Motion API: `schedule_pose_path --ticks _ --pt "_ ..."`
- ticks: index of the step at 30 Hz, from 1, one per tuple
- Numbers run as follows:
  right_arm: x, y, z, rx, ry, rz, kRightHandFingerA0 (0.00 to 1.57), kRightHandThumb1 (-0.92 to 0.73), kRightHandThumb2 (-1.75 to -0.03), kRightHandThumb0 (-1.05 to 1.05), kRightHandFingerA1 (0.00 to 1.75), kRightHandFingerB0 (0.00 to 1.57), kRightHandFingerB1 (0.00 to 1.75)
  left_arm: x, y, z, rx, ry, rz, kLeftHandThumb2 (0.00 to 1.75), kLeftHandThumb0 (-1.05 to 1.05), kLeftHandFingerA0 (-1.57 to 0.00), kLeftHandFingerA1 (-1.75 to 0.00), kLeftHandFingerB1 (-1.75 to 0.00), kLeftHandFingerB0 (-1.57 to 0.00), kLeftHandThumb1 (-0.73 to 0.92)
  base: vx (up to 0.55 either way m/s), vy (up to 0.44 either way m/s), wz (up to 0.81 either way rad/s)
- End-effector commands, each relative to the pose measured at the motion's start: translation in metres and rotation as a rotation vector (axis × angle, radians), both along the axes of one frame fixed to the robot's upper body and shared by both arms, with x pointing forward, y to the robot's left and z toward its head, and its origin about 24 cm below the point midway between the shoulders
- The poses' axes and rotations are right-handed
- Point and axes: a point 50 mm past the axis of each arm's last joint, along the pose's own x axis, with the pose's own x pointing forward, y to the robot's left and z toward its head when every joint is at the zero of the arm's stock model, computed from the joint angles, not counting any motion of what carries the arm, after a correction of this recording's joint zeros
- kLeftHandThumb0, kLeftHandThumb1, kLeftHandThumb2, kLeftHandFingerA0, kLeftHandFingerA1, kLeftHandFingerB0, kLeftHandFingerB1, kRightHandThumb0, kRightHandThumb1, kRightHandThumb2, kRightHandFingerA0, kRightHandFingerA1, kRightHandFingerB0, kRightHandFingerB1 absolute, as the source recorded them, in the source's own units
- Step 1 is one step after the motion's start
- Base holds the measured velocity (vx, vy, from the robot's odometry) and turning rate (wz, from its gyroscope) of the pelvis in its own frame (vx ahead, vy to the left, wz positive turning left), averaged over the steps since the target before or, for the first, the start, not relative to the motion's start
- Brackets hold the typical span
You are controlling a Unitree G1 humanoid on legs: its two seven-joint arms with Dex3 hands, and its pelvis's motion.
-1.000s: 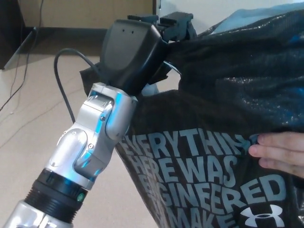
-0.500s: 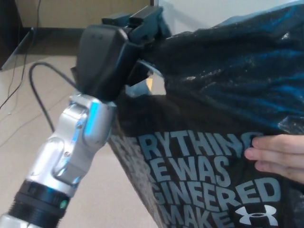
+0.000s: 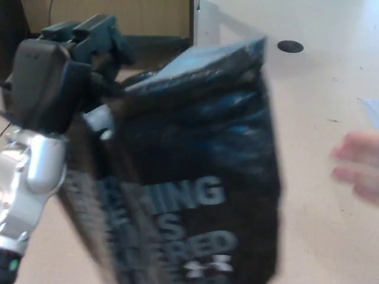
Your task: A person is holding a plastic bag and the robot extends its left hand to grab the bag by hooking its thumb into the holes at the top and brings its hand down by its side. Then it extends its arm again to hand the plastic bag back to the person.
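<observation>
Left hand (image 3: 59, 77): we have it raised at the upper left of the head view, closed on the top of the bag; blur hides whether the thumb sits in the holes, so we only judge that it does.
Fingers (image 3: 89, 32): curled over the bag's top edge, gripping it.
Bag (image 3: 195, 177): black plastic with pale lettering, hanging from our left hand and filling the middle of the view; its top left corner is bunched at our fingers, the rest drapes down past the bottom edge.
Why it hangs so: we carry it from one top corner, so the top slopes and the body swings free below; nothing else is seen holding it.
Person's hand (image 3: 358, 168): at the right edge, blurred, apart from the bag and not touching it.
Right hand: not in view.
Floor (image 3: 320, 89): pale and bare to the right of the bag and between bag and person's hand.
Dark spot (image 3: 290, 46): a small round mark on the floor, upper right, well apart from the bag.
Cabinet (image 3: 148, 15): wooden front along the top, behind our hand.
Room for moving: open on the right; on the left our forearm sits tight to the picture edge.
Step, as we judge it: the bag is ours, and lowering it to our side looks to be the step in hand.
</observation>
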Motion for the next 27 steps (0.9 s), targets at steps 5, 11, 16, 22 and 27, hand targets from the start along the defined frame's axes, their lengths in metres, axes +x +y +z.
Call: schedule_pose_path --ticks 5,11,16,22,27 --pt "0.002 -0.005 0.002 -0.024 0.005 -0.003 0.44 -0.74 -0.63 -0.46 0.39 0.20 0.30 -0.021 0.035 -0.022 -0.035 -0.039 0.056 0.74 -0.09 -0.86 -1.75 -1.49 -0.70 0.70 0.00 0.000 0.00" --pt "0.005 -0.006 0.005 -0.030 -0.004 0.007 0.45 -0.74 -0.62 -0.49 0.39 0.20 0.29 -0.038 0.053 -0.065 -0.037 0.031 0.103 0.83 -0.01 -0.93 -1.72 -1.41 -0.81 0.67 0.00 0.000 0.00" --pt "0.006 -0.005 0.004 -0.040 -0.001 0.027 0.49 -0.74 -0.62 -0.48 0.41 0.21 0.29 -0.059 0.081 -0.113 -0.079 0.195 0.167 0.90 0.00 -0.88 -1.75 -1.43 -0.76 0.62 0.00 0.000 0.00" --pt "0.009 -0.007 0.006 -0.027 -0.001 0.012 0.44 -0.74 -0.63 -0.47 0.39 0.20 0.29 -0.081 0.119 -0.158 -0.099 0.303 0.352 0.77 0.00 -0.89 -1.75 -1.46 -0.74 0.71 0.00 0.000 0.00" --pt "0.009 -0.006 0.006 -0.024 -0.010 0.014 0.48 -0.74 -0.63 -0.46 0.40 0.20 0.29 -0.107 0.147 -0.194 -0.103 0.450 0.487 0.69 0.00 -0.85 -1.72 -1.45 -0.66 0.76 0.00 0.000 0.00"
